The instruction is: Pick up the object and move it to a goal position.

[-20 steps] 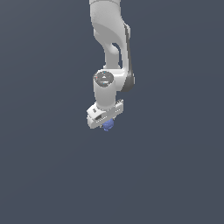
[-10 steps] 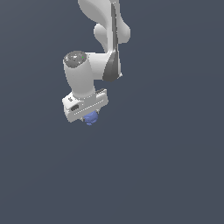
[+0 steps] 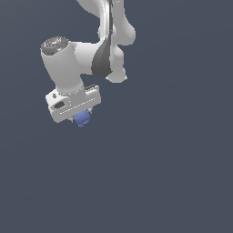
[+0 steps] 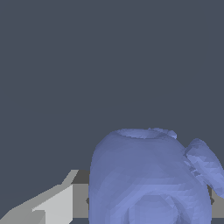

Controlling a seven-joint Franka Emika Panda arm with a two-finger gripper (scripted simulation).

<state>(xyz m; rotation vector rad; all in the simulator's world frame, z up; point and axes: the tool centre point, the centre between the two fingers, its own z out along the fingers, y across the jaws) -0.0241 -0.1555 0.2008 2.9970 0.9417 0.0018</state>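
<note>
The object (image 3: 82,119), a bumpy blue-violet lump, protrudes beneath the white pincer (image 3: 81,117), which is clenched on it, against a plain dark background. In the wrist view the object (image 4: 148,179) fills the foreground, one pale finger (image 4: 52,203) beside it.

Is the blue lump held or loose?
Held: the blue lump sits tucked under the white pincer, off any surface; the wrist view shows a finger beside it.

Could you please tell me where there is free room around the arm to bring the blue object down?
Empty dark background lies below the blue object and across the exterior view's right. The only crowding is the arm above the tool.
</note>
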